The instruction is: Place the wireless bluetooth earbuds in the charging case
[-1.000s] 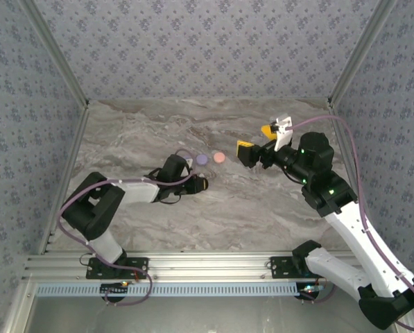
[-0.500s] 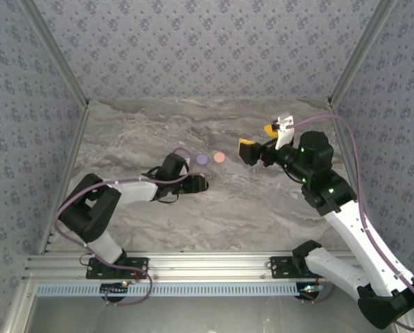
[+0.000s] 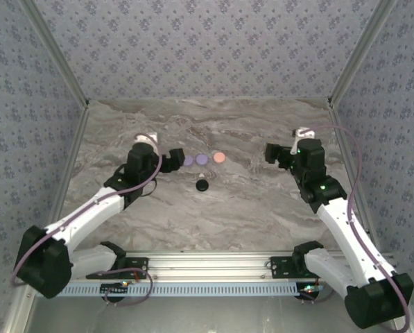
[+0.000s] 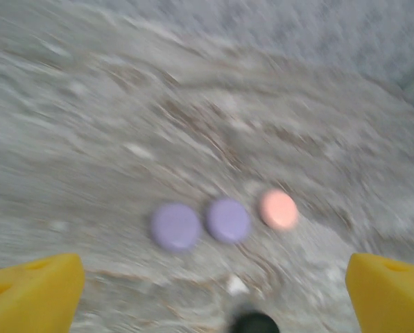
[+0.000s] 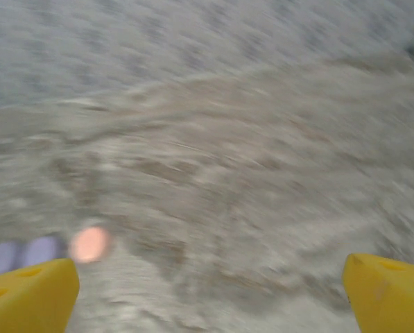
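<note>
The black round charging case [image 3: 202, 185] lies free on the marble table, and its top edge shows at the bottom of the left wrist view [image 4: 254, 323]. Just beyond it sits a tiny whitish bit [image 4: 236, 284], maybe one of the earbuds, too blurred to tell. My left gripper [image 3: 170, 160] hovers left of the case and back from it; in its wrist view the gripper [image 4: 210, 298] is open, nothing between its yellow fingers [image 4: 30, 291]. My right gripper [image 3: 269, 150] is off to the right. Seen from its own wrist, that gripper [image 5: 208, 295] is open and empty.
Two lilac discs [image 3: 188, 160] [image 3: 202, 159] and a pink disc [image 3: 220, 157] lie in a row behind the black case. The same row appears in the left wrist view, pink disc [image 4: 279, 209] rightmost. Patterned walls close off the table's back and sides.
My left gripper has opened, let go of the black case and pulled back to the left, uncovering a second lilac disc. My right arm has drawn back to the right.
</note>
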Controlling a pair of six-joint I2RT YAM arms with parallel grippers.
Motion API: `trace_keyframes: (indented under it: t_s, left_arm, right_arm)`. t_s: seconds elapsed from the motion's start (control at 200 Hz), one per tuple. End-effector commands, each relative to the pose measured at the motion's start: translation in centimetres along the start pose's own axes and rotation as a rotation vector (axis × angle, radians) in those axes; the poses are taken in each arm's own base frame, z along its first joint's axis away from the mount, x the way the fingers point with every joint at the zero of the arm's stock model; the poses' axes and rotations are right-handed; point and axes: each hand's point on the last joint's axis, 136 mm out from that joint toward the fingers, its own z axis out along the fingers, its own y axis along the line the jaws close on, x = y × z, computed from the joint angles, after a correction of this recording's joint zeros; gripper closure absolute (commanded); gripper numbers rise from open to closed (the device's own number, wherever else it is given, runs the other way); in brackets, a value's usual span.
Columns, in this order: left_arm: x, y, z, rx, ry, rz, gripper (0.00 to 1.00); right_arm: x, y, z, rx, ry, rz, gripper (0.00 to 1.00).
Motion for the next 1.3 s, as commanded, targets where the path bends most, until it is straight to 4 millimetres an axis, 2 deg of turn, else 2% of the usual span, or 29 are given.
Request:
trace_keyframes:
  t_s: [0.0,0.06,0.215,0.39,0.485,0.555,0.75,0.81,0.919,1.029,1.184,1.299]
  left_arm:
    - [-1.7,6.8,-1.8,-0.290,-0.098,0.007,0.01]
    - [-2.3,8.7,-2.4,-0.331,-0.137,-0.004,0.01]
    - [-3.2,11.8,-3.3,-0.423,-0.273,0.074,0.01]
    - [-1.7,15.5,-2.5,-0.538,-0.230,0.098,0.01]
    - [-0.9,16.6,-1.8,-0.572,-0.204,0.114,0.01]
    - [-1.3,16.1,-1.2,-0.541,-0.203,0.148,0.01]
    - [-1.9,16.2,-0.2,-0.527,-0.196,0.258,0.01]
    - [-1.8,16.3,0.3,-0.520,-0.194,0.286,0.01]
    - [-1.2,16.1,1.1,-0.461,-0.168,0.316,0.01]
    - [-1.7,15.2,1.2,-0.377,-0.226,0.336,0.01]
    - [-1.8,15.3,1.3,-0.338,-0.219,0.324,0.01]
    - [-1.1,15.5,1.5,-0.348,-0.162,0.336,0.01]
  right_arm:
    - [1.9,-5.3,1.1,0.157,0.015,0.142,0.00]
    - [2.7,-7.1,1.6,0.196,0.020,0.140,0.00]
    - [5.0,-10.2,3.4,0.299,0.040,0.031,0.00]
    - [7.7,-12.3,6.2,0.351,0.022,-0.005,0.00]
    - [8.4,-12.4,7.6,0.324,-0.017,-0.012,0.00]
    - [8.7,-11.9,8.7,0.281,-0.034,-0.069,0.00]
    - [7.3,-10.2,10.4,0.161,-0.132,-0.103,0.00]
    - [7.9,-10.0,11.3,0.134,-0.126,-0.110,0.00]
    - [9.1,-7.8,12.6,0.092,-0.096,-0.220,0.00]
    - [9.3,-9.0,12.9,0.108,-0.079,-0.163,0.00]
    - [9.2,-8.9,12.9,0.106,-0.087,-0.164,0.00]
    - [9.2,-8.9,12.9,0.107,-0.087,-0.165,0.00]
